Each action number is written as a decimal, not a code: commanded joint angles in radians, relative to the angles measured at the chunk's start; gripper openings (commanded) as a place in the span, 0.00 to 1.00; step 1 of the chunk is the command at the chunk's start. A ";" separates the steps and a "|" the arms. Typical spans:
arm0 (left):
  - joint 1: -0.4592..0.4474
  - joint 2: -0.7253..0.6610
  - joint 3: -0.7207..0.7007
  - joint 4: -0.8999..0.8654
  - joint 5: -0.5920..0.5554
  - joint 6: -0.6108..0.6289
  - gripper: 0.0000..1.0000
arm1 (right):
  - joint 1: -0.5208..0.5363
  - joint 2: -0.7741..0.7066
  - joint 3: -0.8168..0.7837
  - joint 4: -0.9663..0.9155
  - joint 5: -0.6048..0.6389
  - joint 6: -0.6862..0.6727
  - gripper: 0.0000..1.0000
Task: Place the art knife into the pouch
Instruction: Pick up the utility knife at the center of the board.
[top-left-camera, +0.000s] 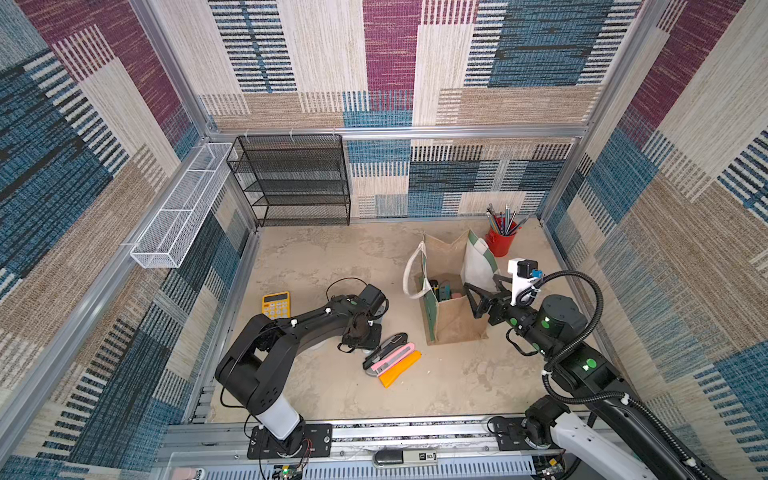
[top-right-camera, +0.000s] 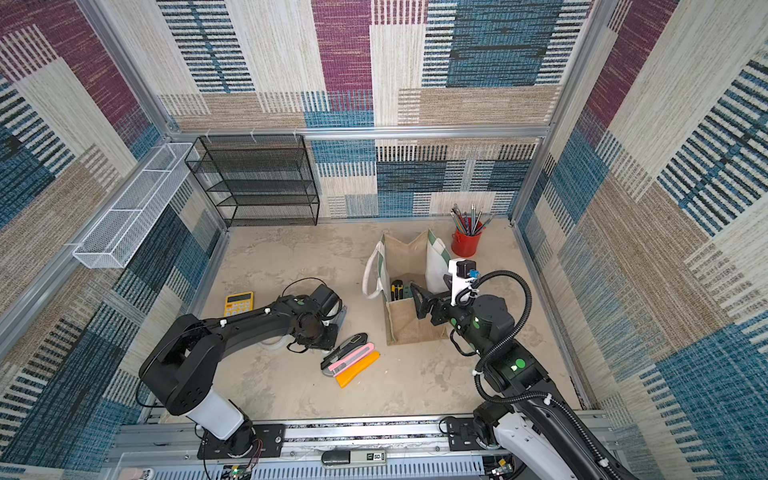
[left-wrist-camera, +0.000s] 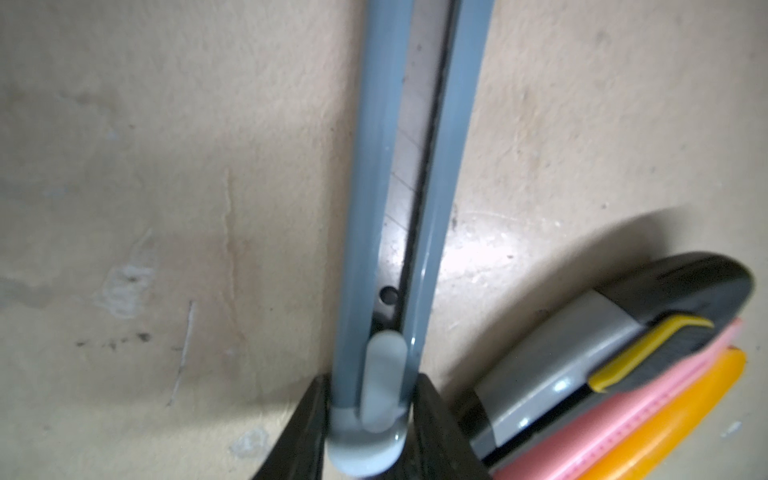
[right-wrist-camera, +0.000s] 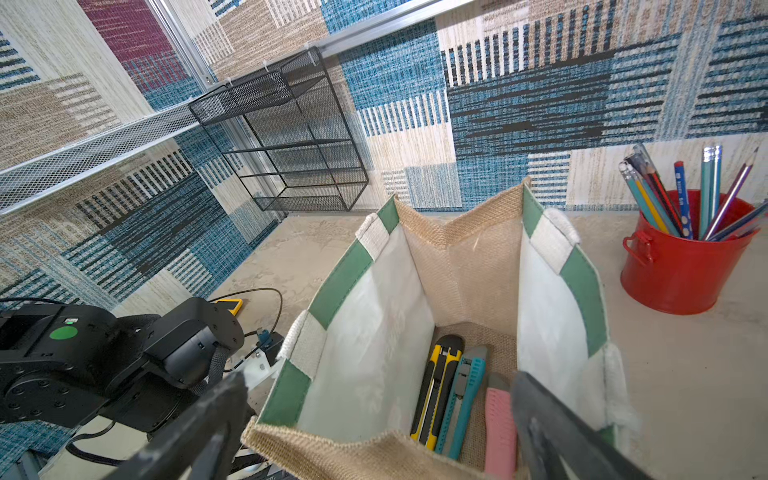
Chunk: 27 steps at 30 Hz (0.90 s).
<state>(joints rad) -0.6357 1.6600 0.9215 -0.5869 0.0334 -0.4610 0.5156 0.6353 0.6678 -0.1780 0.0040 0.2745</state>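
In the left wrist view, the left hand (left-wrist-camera: 370, 419) is gripping a grey-blue art knife (left-wrist-camera: 409, 166): its two black fingers are pressing on either side of the rounded butt end, at the bottom centre of the frame. The knife is a long, slim, smooth plastic body with a metal segmented blade showing in its central channel and a pale oval slider near the butt; its far tip is running out of the top of the frame. In both top views this knife is almost wholly hidden under the left arm's wrist, so whether it is resting on the surface (top-left-camera: 324, 266) or raised off it cannot be told.

Just beside it, at the lower right of the wrist frame, three more cutters are lying side by side: a chunky black-and-grey knife (left-wrist-camera: 602, 353) with a yellow stripe, a pink knife (left-wrist-camera: 623, 407) and an orange knife (left-wrist-camera: 673, 428), all cut off by the frame edge. The surface is a mottled, scuffed beige.

The pouch (top-left-camera: 457, 320) is standing upright and open at centre right of the top views, coarse tan jute with green-and-white trim, white loop handles and a smooth white lining. Its plain front is clearly visible. In the right wrist view, three cutters are lying in its bottom: a yellow-and-black cutter (right-wrist-camera: 436, 395), a teal cutter (right-wrist-camera: 463, 403) and a pink cutter (right-wrist-camera: 500, 432).

The right hand (top-left-camera: 484, 297) is spread wide open, holding nothing, at the pouch's near rim; one blurred finger is reaching inside the mouth, the other is outside.

A glossy red pencil cup (top-left-camera: 500, 243) is standing behind the pouch.
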 joint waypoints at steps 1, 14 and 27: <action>0.002 0.029 -0.010 -0.009 -0.061 0.027 0.28 | 0.000 -0.001 0.008 0.009 0.017 0.002 1.00; 0.002 0.052 0.050 -0.083 -0.159 0.048 0.20 | 0.000 0.006 0.005 0.014 0.021 0.008 1.00; 0.002 0.038 0.089 -0.118 -0.183 0.065 0.18 | 0.000 0.006 0.000 0.018 0.024 0.012 0.99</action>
<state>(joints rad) -0.6346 1.7004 1.0054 -0.6525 -0.1085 -0.4171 0.5156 0.6411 0.6674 -0.1799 0.0113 0.2756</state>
